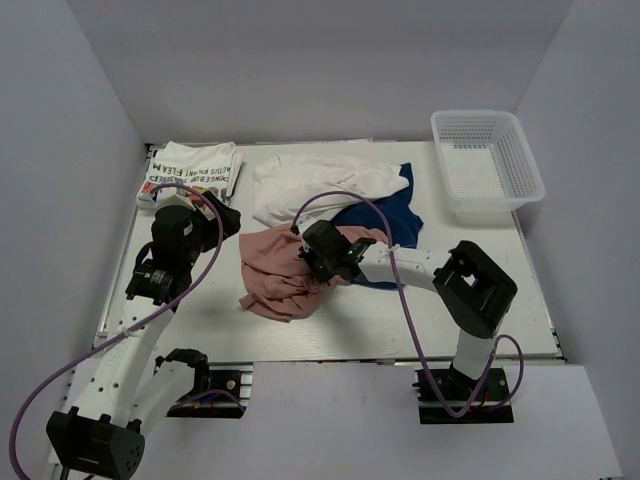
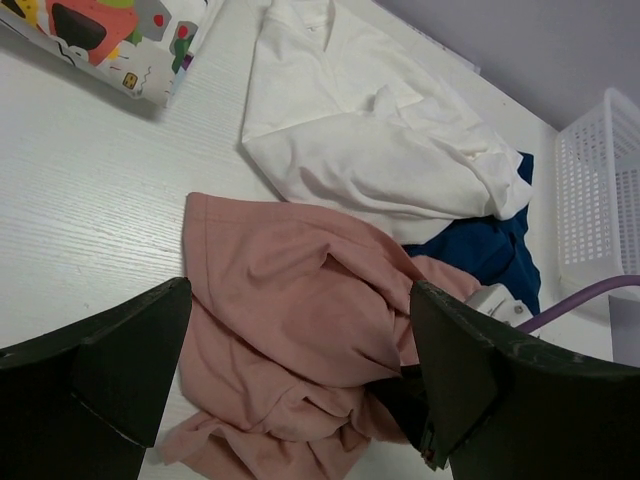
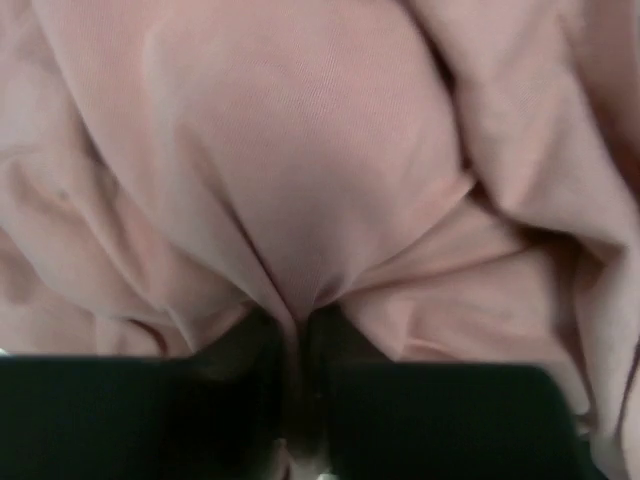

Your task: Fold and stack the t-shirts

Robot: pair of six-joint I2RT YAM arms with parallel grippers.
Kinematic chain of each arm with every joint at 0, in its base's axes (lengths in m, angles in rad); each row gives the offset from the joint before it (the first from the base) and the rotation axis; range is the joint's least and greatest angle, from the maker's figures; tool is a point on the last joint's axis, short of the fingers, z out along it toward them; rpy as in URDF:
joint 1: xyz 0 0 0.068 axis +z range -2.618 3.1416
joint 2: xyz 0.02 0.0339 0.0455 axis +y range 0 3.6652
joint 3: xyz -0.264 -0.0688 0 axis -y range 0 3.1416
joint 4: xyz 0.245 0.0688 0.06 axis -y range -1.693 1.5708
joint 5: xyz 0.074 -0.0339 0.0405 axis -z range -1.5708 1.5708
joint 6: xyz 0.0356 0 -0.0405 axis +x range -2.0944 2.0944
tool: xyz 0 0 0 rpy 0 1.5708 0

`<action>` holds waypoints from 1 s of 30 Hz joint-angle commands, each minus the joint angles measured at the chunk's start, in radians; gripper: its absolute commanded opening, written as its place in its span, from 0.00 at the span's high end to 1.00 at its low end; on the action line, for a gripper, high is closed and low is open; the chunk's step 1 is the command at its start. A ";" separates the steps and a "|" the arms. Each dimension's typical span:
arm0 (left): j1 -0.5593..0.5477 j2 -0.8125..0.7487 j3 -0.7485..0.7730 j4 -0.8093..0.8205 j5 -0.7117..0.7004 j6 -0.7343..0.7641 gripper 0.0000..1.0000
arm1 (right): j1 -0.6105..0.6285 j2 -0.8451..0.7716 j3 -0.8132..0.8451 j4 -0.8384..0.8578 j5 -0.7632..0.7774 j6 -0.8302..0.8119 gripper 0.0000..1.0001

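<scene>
A crumpled pink t-shirt (image 1: pixel 272 278) lies mid-table. My right gripper (image 1: pixel 320 262) is shut on a fold of it; the pinch shows in the right wrist view (image 3: pixel 300 325), with pink cloth (image 3: pixel 300 150) filling the frame. A crumpled white t-shirt (image 1: pixel 310 182) lies behind it, partly over a blue t-shirt (image 1: pixel 398 215). No red print shows on it. A folded white t-shirt with black lettering and colour graphic (image 1: pixel 190 168) lies at the far left. My left gripper (image 1: pixel 207 212) is open and empty above the table left of the pink shirt (image 2: pixel 300 300).
A white mesh basket (image 1: pixel 487 165) stands at the far right corner, also in the left wrist view (image 2: pixel 590 200). White walls close in the left, back and right sides. Purple cables loop over both arms. The white shirt (image 2: pixel 350 150) and blue shirt (image 2: pixel 490 250) overlap.
</scene>
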 commanded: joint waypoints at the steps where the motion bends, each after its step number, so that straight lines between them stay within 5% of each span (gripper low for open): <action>1: -0.003 0.003 0.011 -0.002 -0.020 -0.009 0.00 | 0.005 -0.013 0.040 0.037 0.009 0.012 1.00; 10: -0.003 0.015 0.048 -0.061 -0.069 -0.038 0.00 | -0.032 -0.270 0.161 0.115 0.314 -0.069 1.00; 15: -0.003 -0.006 0.048 -0.061 -0.059 -0.038 0.00 | -0.185 -0.307 0.350 0.041 0.408 -0.181 1.00; 21: -0.003 -0.031 0.018 -0.031 -0.022 -0.017 0.00 | -0.511 -0.202 0.643 -0.023 0.440 -0.227 1.00; 30: -0.003 -0.011 0.018 -0.031 -0.025 -0.001 0.00 | -0.836 0.061 1.151 -0.088 0.328 -0.255 1.00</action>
